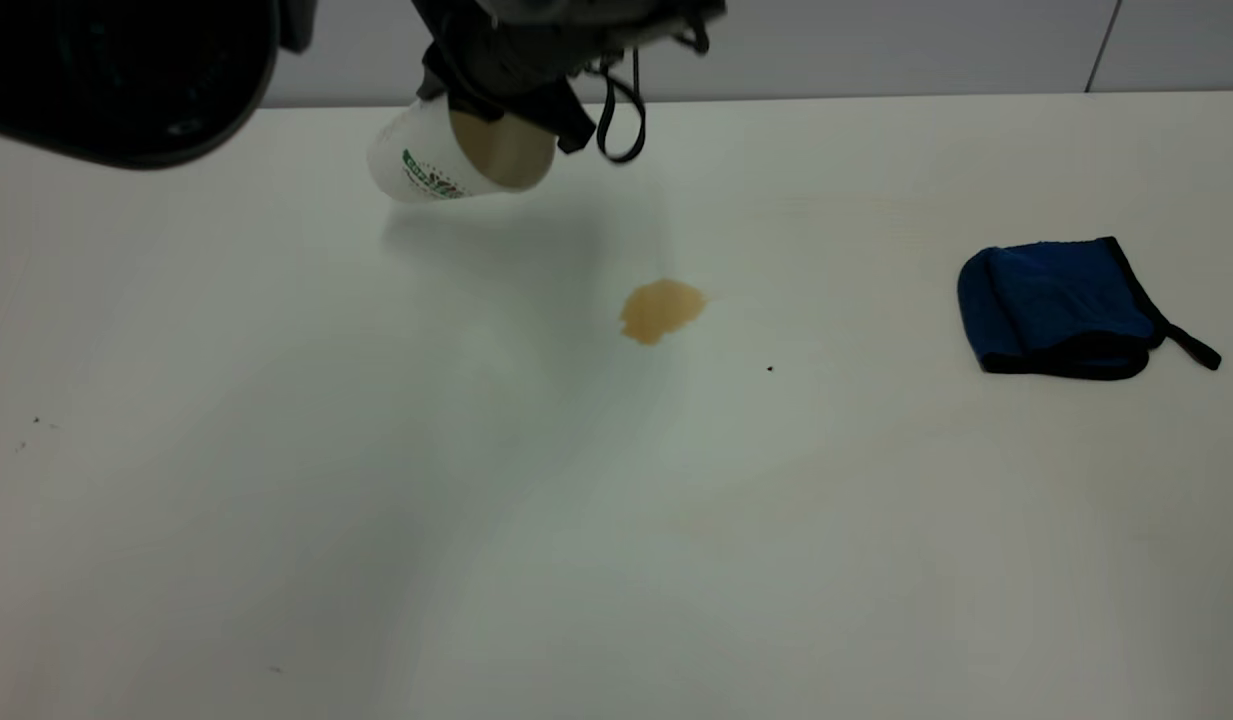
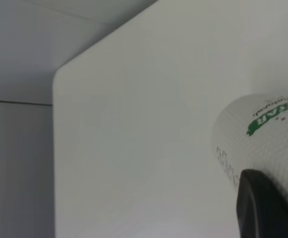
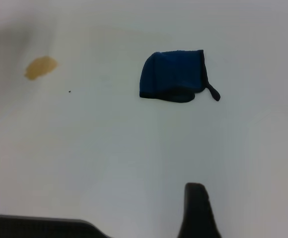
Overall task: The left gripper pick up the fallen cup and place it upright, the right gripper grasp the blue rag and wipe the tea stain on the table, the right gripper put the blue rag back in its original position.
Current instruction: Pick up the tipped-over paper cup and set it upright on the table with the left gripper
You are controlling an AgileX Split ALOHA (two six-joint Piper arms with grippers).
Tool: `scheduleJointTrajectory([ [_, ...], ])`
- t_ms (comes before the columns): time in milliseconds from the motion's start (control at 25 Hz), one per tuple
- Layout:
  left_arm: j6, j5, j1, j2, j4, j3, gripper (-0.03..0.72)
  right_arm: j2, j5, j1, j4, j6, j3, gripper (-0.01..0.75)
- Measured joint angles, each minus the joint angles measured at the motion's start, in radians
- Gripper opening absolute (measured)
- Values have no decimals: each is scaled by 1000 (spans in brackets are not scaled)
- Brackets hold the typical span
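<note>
Tea stain [image 1: 661, 310] sits mid-table [image 1: 376, 500]. Behind it, near the far edge, the left gripper [image 1: 516, 95] grips the tilted cup [image 1: 426, 165], green logo unreadable. Only the right wrist view shows the right gripper's finger [image 3: 197, 210]; can't tell its state. Blue rag [image 1: 1061, 308] lies rightward.

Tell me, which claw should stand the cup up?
The left claw. It already grips the tilted cup at its rim, lifted over the table. The right claw hangs high, away from it, facing the blue rag.
</note>
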Motion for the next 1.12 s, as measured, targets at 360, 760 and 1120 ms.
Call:
scheduleJointTrajectory([
  [360, 418, 0, 177, -57, -678, -255, 11, 0, 0, 0, 0, 0, 0, 561],
  [760, 577, -9, 370, -19, -1102, -256, 34, 0, 0, 0, 0, 0, 0, 561],
  [1120, 612, -36, 386, 55, -1182, -256, 97, 0, 0, 0, 0, 0, 0, 561],
])
